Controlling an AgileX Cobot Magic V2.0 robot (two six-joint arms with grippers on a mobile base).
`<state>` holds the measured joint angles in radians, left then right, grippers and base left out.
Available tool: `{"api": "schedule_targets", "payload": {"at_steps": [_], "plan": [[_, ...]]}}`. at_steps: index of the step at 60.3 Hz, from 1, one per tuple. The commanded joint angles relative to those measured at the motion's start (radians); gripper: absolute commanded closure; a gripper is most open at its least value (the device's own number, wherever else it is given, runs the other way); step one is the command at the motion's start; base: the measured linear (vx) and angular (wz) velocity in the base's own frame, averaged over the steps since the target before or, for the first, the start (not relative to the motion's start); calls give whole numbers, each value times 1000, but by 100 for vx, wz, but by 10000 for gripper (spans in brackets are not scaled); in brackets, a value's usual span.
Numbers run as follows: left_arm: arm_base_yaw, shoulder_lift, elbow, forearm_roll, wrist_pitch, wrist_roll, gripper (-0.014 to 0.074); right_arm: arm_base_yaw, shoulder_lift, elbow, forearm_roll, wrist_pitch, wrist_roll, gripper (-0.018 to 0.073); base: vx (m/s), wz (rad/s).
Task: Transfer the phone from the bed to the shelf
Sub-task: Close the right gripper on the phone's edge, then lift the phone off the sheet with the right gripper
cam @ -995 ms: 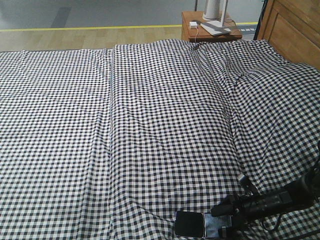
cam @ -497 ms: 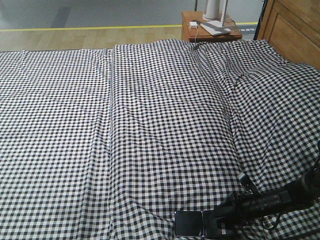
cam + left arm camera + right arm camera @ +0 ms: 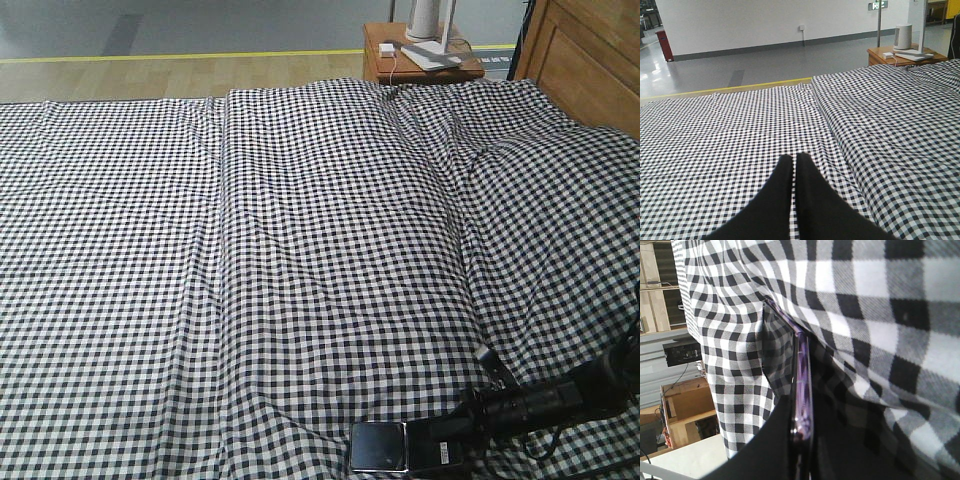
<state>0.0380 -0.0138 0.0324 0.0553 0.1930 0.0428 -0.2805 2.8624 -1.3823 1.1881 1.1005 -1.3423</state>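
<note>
Edge-on phone [image 3: 802,390] — pinkish rim — between pincer fingers [image 3: 755,455], gingham bed [image 3: 880,300] behind

Glossy black phone [image 3: 379,447] — matt woven gingham cloth covering bed [image 3: 300,250].

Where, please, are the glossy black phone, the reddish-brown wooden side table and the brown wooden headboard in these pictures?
Glossy black phone [image 3: 379,447]: front view, uncovered left half.
Reddish-brown wooden side table [image 3: 372,60]: front view, bare left part.
Brown wooden headboard [image 3: 590,75]: front view, panelled face.
</note>
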Motion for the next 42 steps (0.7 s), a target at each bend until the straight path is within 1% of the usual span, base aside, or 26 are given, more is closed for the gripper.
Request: {"api": "schedule_targets", "payload": {"at_steps": [1, 14, 19, 34, 42], "plan": [[0, -10, -26, -5, -71, -4, 596, 1, -68, -7, 20, 92, -27, 568, 0, 0], [0, -10, -26, -5, -71, -4, 596, 1, -125, -6, 23, 189, -45, 566, 0, 0], [0, -10, -26, -5, -71, -4, 596, 1, -165, 0, 5, 191, -29, 566, 0, 0], [0, -10, -26, -5, -71, -4, 596, 2, -343, 9, -111, 191, 85, 564, 0, 0], [0, -10, -26, -5, -71, -4, 596, 2, -492, 81, -116, 191, 90, 563, 0, 0]]}}
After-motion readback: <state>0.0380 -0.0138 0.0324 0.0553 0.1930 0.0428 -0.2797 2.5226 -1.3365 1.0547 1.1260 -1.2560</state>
